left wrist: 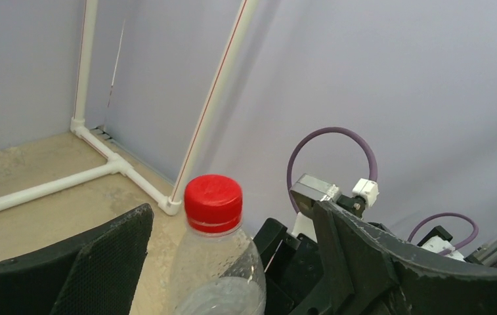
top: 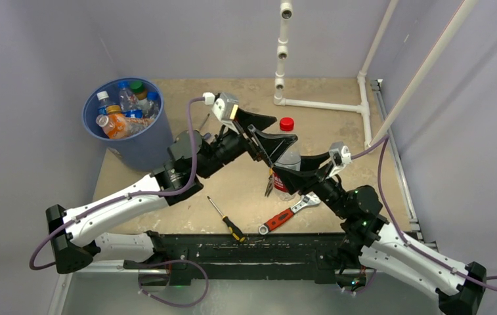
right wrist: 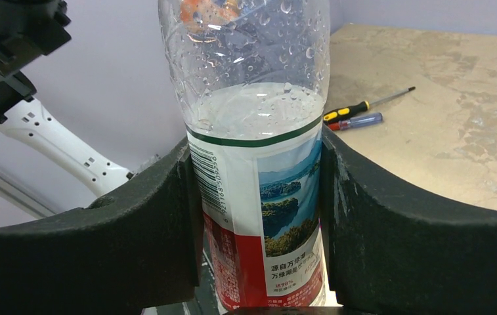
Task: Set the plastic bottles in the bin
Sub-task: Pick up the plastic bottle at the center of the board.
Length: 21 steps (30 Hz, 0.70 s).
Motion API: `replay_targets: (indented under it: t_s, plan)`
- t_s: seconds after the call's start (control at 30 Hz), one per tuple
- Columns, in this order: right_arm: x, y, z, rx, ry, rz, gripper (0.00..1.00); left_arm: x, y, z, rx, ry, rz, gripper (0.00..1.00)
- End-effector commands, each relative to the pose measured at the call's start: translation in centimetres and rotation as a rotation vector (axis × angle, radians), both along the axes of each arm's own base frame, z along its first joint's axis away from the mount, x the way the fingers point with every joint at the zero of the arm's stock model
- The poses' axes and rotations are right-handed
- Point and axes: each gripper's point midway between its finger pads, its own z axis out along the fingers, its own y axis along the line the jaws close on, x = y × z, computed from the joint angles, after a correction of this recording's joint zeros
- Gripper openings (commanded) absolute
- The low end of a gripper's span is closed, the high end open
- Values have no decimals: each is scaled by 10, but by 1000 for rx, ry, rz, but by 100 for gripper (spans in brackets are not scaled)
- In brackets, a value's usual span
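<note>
From above, the bin stands at the far left of the desk, with several bottles lying inside it, orange-filled and blue-labelled ones among them. A red-capped bottle is held upright above the middle of the desk, well apart from the bin. The left tool reaches in from the left at the level of its cap and neck. The right tool comes from the right, lower down on the bottle's body. On the near side lie a screwdriver with a yellow and black handle and a red-handled wrench. Pliers show just left of the bottle's base. A white pipe frame runs along the far right.

In the left wrist view, the left tool is spread wide. Its fingers sit on either side of the red-capped bottle, with a gap on each side and no contact.

In the right wrist view, the right tool is clamped on the red-capped bottle. Both fingers press against the red and white label. The clear wall above is beaded with droplets. The screwdriver lies on the desk beyond, just beside a blue-handled one.
</note>
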Motion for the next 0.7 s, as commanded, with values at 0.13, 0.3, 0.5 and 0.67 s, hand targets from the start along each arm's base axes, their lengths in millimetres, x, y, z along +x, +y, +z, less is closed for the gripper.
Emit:
replay_targets:
  t_s: [0.13, 0.3, 0.5, 0.67]
  plan:
    - [-4, 0, 23, 47, -42, 19, 40, 1, -11, 11, 48, -24, -23, 63]
    - [-4, 2, 21, 40, -39, 22, 40, 3, -13, 10, 55, -14, -19, 46]
    - [-4, 4, 22, 25, -45, 26, 40, 8, -19, 2, 87, 26, -12, 68]
    - [-4, 4, 21, 19, -45, 26, 40, 12, -17, 2, 86, 27, 11, 31]
